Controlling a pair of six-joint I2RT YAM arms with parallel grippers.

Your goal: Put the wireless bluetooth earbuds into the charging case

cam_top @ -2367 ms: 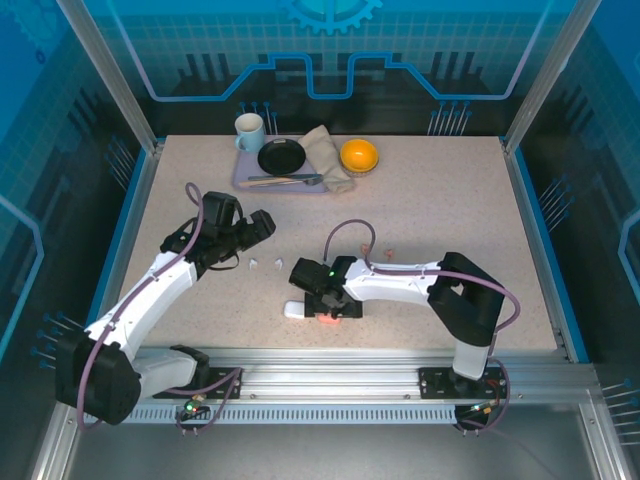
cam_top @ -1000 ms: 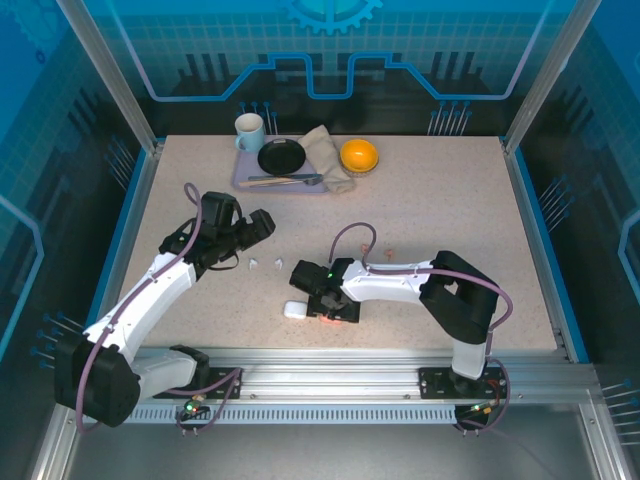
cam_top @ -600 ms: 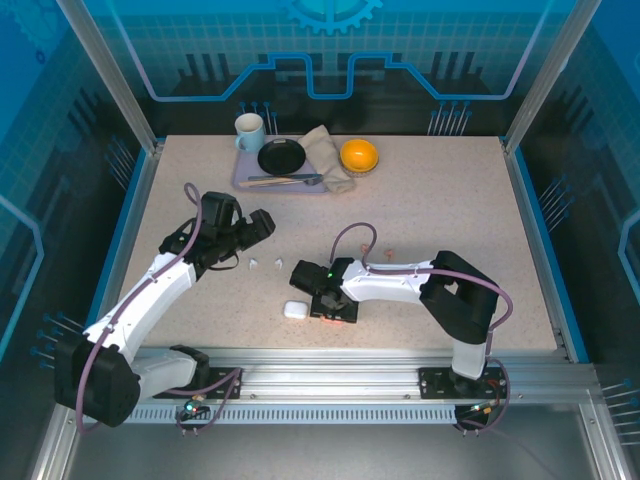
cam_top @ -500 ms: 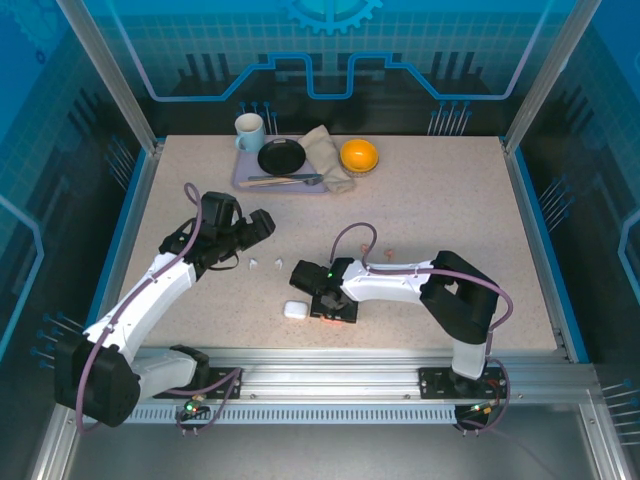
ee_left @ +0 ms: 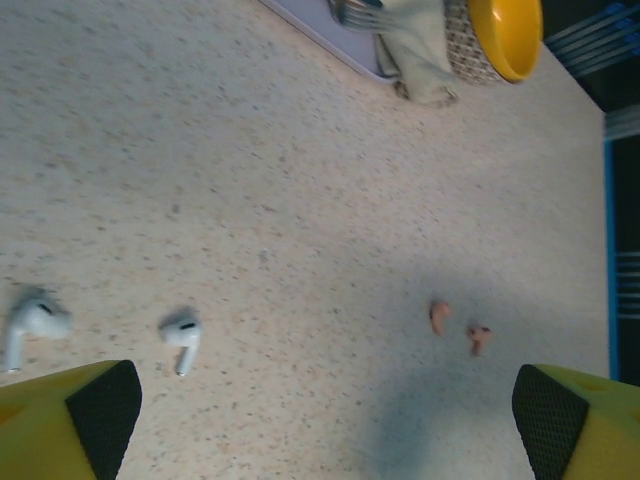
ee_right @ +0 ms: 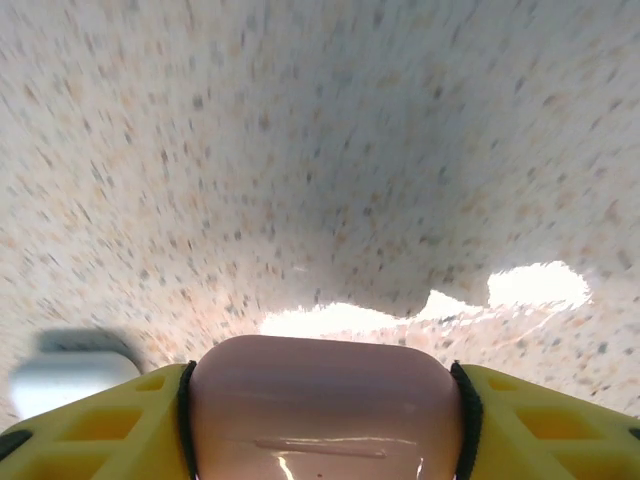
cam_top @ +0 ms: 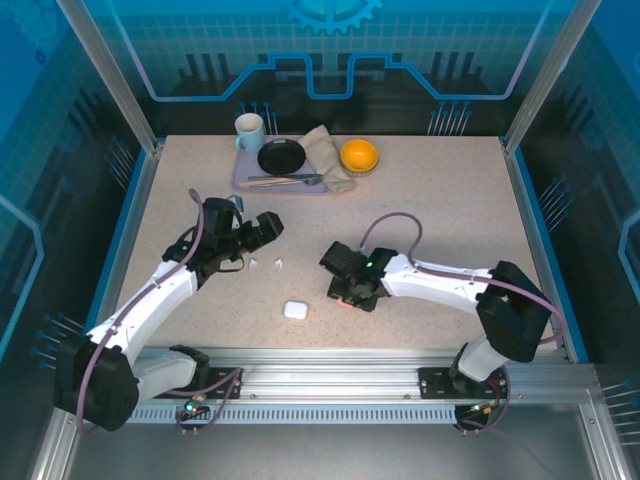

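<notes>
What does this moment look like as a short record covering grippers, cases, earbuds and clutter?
left gripper: open, holding nothing, over the speckled table
right gripper: closed on the rounded pink plastic charging case
white case: rounded white plastic charging case lying free on the table, apart from both grippers
white earbuds: two small white plastic earbuds, loose on the table beneath the left gripper
pink earbuds: two tiny pink plastic earbuds, loose, side by side
far edge: light blue mug, yellow bowl

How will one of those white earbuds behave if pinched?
The white earbud looks tiny beside the open left gripper, so it is probably very light and easily flicked away. Its smooth rounded head and thin stem suggest it may slip or pivot when pinched.
</notes>
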